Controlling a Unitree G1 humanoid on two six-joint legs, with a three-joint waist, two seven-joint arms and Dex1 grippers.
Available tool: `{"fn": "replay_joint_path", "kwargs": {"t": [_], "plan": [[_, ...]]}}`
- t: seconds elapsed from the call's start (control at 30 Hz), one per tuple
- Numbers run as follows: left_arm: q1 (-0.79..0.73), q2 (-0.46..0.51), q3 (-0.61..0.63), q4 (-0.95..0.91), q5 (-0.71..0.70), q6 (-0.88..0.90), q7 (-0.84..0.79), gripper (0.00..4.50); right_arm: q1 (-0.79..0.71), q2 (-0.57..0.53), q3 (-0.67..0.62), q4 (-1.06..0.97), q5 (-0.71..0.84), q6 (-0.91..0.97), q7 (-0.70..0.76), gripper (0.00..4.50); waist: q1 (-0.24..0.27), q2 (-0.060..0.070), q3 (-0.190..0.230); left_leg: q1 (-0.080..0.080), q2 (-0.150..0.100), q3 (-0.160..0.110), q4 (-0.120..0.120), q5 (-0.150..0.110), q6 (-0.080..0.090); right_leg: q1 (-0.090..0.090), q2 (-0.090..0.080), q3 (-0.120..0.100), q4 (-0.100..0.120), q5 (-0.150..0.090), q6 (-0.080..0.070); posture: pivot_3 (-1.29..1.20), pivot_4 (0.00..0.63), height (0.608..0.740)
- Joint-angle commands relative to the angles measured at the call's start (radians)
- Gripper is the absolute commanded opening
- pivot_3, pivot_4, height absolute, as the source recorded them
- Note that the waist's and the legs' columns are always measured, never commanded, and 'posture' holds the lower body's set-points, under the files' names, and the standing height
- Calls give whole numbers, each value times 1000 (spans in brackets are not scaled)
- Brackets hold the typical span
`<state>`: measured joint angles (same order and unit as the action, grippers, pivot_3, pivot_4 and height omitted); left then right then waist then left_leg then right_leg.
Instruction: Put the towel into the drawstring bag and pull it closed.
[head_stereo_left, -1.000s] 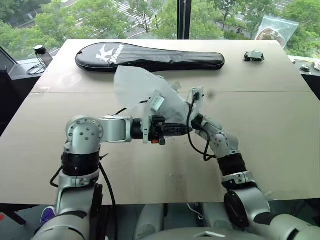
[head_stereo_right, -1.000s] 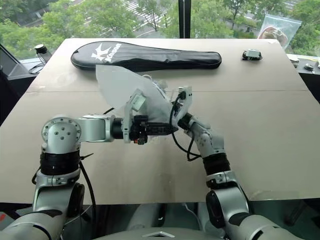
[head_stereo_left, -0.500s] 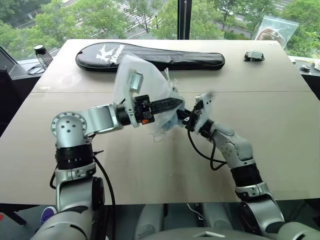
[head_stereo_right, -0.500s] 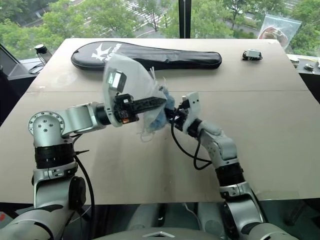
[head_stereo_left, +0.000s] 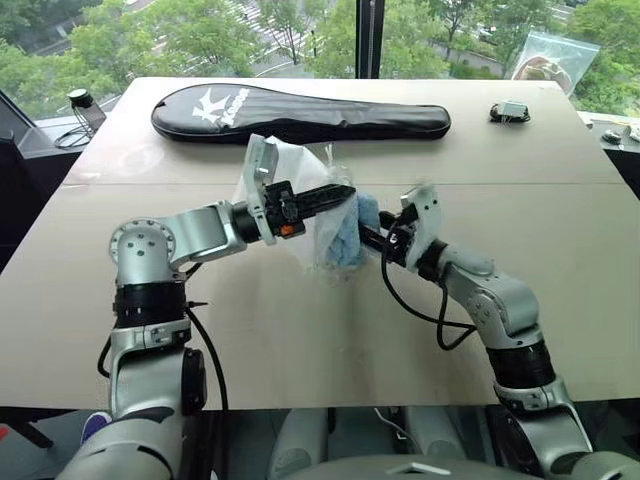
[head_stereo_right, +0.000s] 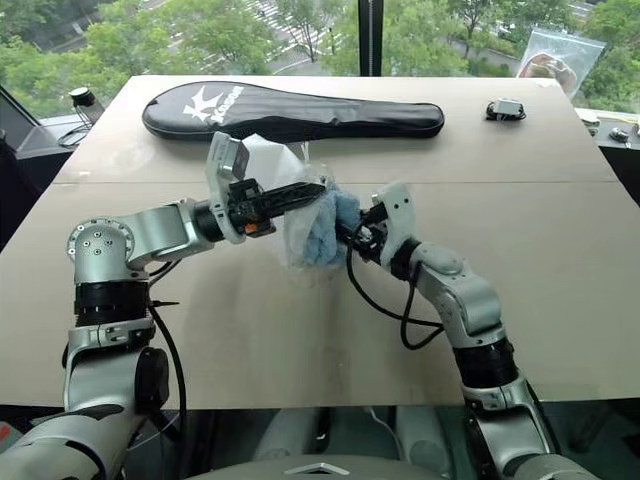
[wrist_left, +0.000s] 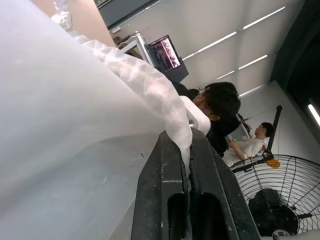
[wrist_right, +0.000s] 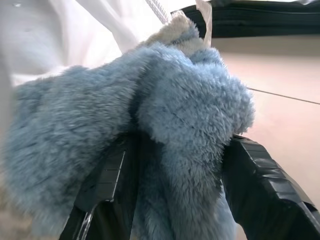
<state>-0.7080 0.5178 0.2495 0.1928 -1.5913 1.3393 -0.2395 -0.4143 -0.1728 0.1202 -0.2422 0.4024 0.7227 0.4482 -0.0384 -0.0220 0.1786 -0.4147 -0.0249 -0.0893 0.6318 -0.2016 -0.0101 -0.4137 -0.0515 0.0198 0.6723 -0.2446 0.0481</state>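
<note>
1. Fingers of the left gripper (head_stereo_left: 345, 190) are pressed together on a fold of the drawstring bag (head_stereo_left: 300, 175), pinching its thin white film near the mouth; the left wrist view shows the film squeezed between the two black fingers (wrist_left: 162, 200).
2. Fingers of the right gripper (wrist_right: 175, 190) stand apart, one on each side of the towel (wrist_right: 150, 115), with the blue pile lying between them and against them; whether they press on it I cannot tell.
3. Seen from the head, the towel (head_stereo_left: 347, 232) sits at the bag's mouth, partly inside the translucent film, with its blue showing through and a bit of it outside.
4. Bag and towel are lifted clear of the worktop (head_stereo_left: 560, 240).
5. Beyond the bag, at the worktop's far side, lies a long black racket case (head_stereo_left: 300, 113).
6. A small dark object (head_stereo_left: 508, 112) sits to the right of the case, well apart from the bag.
</note>
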Motion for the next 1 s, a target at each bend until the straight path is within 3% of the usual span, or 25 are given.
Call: {"fn": "replay_joint_path", "kwargs": {"t": [0.03, 0.13, 0.23, 0.33, 0.43, 0.57, 0.63, 0.83, 1.0], "plan": [[-37, 31, 20, 27, 13, 12, -54, 0, 15, -35, -58, -129, 71, 59, 10, 2515, -1, 0, 0, 0, 0, 0, 0, 0, 0, 0, 0, 0, 0, 0, 0, 0, 150, 740], [-47, 40, 11, 42, 34, 31, -83, 0, 24, -58, -86, -189, 146, 115, 33, 2515, 0, 0, 0, 0, 0, 0, 0, 0, 0, 0, 0, 0, 0, 0, 0, 0, 150, 740], [-55, 36, -1, 48, 62, 44, -105, 0, 1, -66, -34, -205, 171, 154, 57, 2515, -3, 0, 0, 0, 0, 0, 0, 0, 0, 0, 0, 0, 0, 0, 0, 0, 150, 740], [-58, 29, -17, 38, 96, 50, -122, 0, -77, -10, 94, -66, 86, 129, 38, 2515, -6, 0, 0, 0, 1, 0, 0, 0, 0, 0, 0, 0, 0, 0, 0, 0, 150, 740], [-57, 28, -29, 18, 135, 51, -141, 0, -142, 51, 132, 102, 24, 75, 23, 2515, -7, 0, 0, 2, 0, 1, 0, 0, 0, 0, 2, 2, 0, 0, 0, 0, 150, 740], [-44, 74, -96, -73, 280, 1, -214, 0, -178, 77, 162, 240, -45, -86, 76, 694, 3, 0, 0, 0, 0, 0, 0, 0, 0, 0, 2, -1, 0, 0, 0, 0, 150, 740], [-45, 105, -141, -109, 379, -48, -262, 0, -186, 98, 172, 257, -36, -144, 137, 30, 1, 0, 0, -1, -1, 1, 0, 0, 0, 0, 0, 0, -2, 0, 0, 0, 150, 740], [-81, 124, -197, -154, 464, -10, -338, 0, -330, 184, 257, 587, -164, -431, 274, 30, -9, 0, 0, 1, 1, 0, -3, 0, 0, 0, 3, 0, -3, 0, 0, 0, 150, 740], [6, 133, -186, -294, 417, 63, -368, 0, -401, 343, 69, 868, 37, -500, 538, 30, -15, -1, 0, 1, 3, 0, -5, 0, -1, 0, 2, 1, -4, 0, 0, 0, 150, 740]]}}
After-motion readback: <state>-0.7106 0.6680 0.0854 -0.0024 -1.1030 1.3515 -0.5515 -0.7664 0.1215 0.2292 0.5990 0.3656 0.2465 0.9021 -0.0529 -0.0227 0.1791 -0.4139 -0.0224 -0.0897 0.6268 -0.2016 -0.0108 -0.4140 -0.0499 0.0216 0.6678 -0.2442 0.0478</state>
